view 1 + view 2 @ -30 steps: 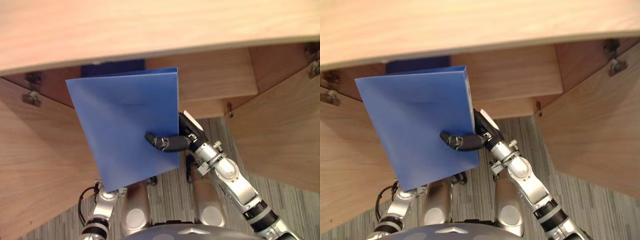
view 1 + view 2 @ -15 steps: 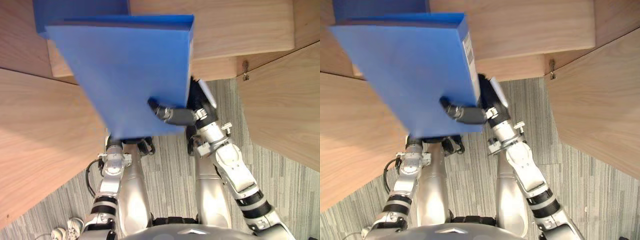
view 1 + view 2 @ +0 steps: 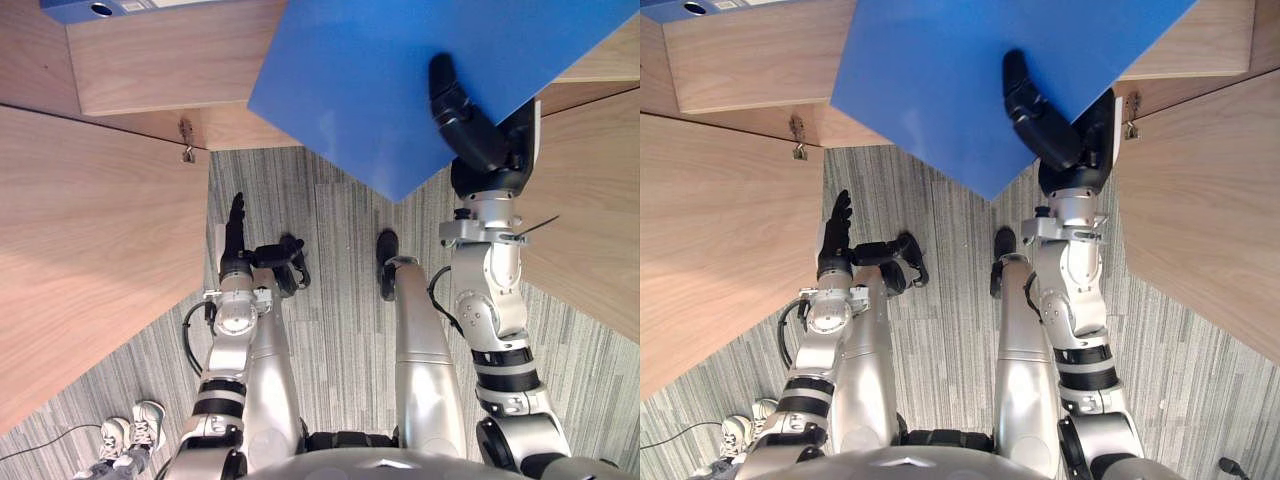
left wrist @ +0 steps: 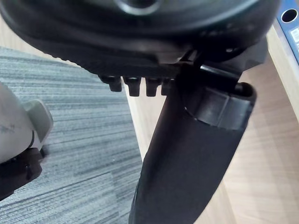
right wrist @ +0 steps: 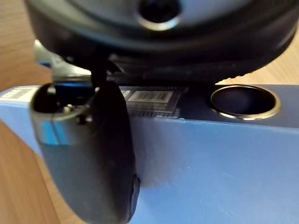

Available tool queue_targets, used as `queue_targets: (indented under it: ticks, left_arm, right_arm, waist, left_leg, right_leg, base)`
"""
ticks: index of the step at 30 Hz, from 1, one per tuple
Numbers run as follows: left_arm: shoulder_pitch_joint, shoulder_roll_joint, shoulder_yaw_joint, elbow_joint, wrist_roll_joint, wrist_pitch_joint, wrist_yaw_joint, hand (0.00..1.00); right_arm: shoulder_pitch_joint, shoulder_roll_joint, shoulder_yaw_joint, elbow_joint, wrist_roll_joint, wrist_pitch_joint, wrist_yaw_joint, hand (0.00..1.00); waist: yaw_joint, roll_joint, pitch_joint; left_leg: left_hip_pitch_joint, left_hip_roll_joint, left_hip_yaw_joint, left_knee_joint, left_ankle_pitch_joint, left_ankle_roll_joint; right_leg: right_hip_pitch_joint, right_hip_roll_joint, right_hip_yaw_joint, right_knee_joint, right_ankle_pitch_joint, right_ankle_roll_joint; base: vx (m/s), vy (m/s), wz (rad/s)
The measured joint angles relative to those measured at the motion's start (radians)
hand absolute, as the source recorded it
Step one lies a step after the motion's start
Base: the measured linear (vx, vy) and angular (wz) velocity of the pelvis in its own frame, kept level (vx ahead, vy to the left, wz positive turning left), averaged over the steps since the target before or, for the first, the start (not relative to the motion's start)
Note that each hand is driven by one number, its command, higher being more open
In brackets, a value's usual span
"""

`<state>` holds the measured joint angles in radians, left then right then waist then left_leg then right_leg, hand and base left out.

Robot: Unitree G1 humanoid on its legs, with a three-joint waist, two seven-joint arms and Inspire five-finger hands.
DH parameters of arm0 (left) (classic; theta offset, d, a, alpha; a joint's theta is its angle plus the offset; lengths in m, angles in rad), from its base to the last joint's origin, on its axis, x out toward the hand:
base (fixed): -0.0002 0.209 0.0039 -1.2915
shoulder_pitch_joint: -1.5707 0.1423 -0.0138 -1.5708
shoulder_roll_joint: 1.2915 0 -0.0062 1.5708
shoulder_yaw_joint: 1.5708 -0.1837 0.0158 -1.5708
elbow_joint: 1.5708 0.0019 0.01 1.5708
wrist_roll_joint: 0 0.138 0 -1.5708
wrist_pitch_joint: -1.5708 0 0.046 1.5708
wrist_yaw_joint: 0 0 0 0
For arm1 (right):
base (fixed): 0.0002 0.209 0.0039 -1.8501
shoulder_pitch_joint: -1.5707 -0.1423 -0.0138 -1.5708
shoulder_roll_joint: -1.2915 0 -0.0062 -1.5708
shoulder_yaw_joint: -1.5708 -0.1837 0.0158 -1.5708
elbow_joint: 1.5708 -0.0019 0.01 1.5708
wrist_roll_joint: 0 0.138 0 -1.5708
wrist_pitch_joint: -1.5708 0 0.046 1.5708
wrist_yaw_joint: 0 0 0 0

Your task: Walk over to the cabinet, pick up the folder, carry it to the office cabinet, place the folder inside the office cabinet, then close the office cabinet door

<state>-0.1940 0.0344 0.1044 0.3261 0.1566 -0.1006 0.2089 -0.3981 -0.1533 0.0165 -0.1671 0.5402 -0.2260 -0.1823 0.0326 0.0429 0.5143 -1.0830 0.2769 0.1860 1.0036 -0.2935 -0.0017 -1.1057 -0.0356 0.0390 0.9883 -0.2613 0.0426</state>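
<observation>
- Your right hand point(image 3: 478, 140) is clamped on the blue folder point(image 3: 390, 80) at its spine, with the thumb pressed flat on the cover. The folder hangs tilted in the air at the shelf's point(image 3: 160, 60) front edge, between the open left door point(image 3: 90, 260) and right door point(image 3: 590, 230).
- It looks like a stiff, fairly light board binder (the smooth cover is likely slippery), so a one-sided pinch may let it swing.
- Grip close to the spine, where it is thickest.
- Your left hand point(image 3: 240, 250) hangs low with its fingers straight, holding nothing.
- A second folder point(image 3: 100, 8) lies at the shelf's left corner.
</observation>
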Motion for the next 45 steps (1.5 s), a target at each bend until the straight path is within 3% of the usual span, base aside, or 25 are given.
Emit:
queue_targets:
  ticks: [4, 20, 28, 32, 33, 45]
  left_arm:
    - [0.000, -0.004, 0.001, 0.000, -0.009, 0.000, 0.005, 1.00]
    - [-0.001, -0.031, -0.002, -0.001, -0.062, 0.004, 0.037, 1.00]
    - [-0.006, -0.044, -0.024, -0.001, -0.071, 0.005, 0.052, 1.00]
    - [-0.006, -0.042, -0.044, -0.001, -0.077, 0.005, 0.062, 1.00]
    - [-0.007, -0.045, -0.048, -0.001, -0.078, 0.005, 0.064, 1.00]
    - [-0.006, -0.049, -0.100, 0.000, -0.107, 0.002, 0.066, 1.00]
  right_arm:
    - [-0.074, 0.007, -0.048, 0.029, 0.056, -0.032, -0.034, 0.00]
    - [-0.439, 0.006, -0.115, 0.288, 0.443, -0.065, -0.151, 0.00]
    - [-0.623, 0.005, -0.189, 0.395, 0.601, -0.133, -0.217, 0.00]
    - [-0.700, 0.006, -0.241, 0.442, 0.606, -0.156, -0.263, 0.00]
    - [-0.717, 0.002, -0.250, 0.451, 0.611, -0.169, -0.277, 1.00]
    - [-0.796, -0.115, -0.278, 0.478, 0.640, -0.180, -0.338, 1.00]
  waist:
    - [0.006, 0.000, 0.000]
    - [0.012, 0.000, 0.000]
    - [0.015, 0.000, 0.000]
    - [0.017, 0.001, -0.001]
    - [0.016, 0.001, -0.001]
    - [0.017, 0.005, -0.004]
  left_leg:
    - [-0.017, -0.004, -0.005, 0.001, 0.005, 0.000]
    - [-0.094, -0.016, -0.035, 0.033, 0.018, -0.001]
    - [-0.112, -0.038, -0.047, 0.008, 0.041, -0.001]
    - [-0.112, -0.050, -0.053, -0.014, 0.057, -0.007]
    - [-0.112, -0.056, -0.055, -0.026, 0.065, -0.009]
    - [-0.109, -0.078, -0.078, -0.112, 0.124, -0.029]
  right_leg:
    - [-0.014, -0.005, -0.005, 0.004, -0.002, -0.001]
    - [-0.078, -0.019, -0.025, 0.046, -0.007, -0.003]
    - [-0.086, -0.041, -0.041, 0.038, -0.007, -0.003]
    - [-0.086, -0.050, -0.051, 0.030, -0.006, -0.003]
    - [-0.086, -0.055, -0.055, 0.025, -0.006, -0.004]
    - [-0.078, -0.075, -0.097, -0.015, 0.003, -0.019]
  base:
    - [-0.01, 0.092, 0.06]
    - [-0.02, 0.088, 0.05]
    - [-0.02, 0.088, 0.11]
    - [-0.01, 0.068, 0.12]
    - [-0.01, 0.057, 0.17]
    - [-0.01, 0.049, 0.12]
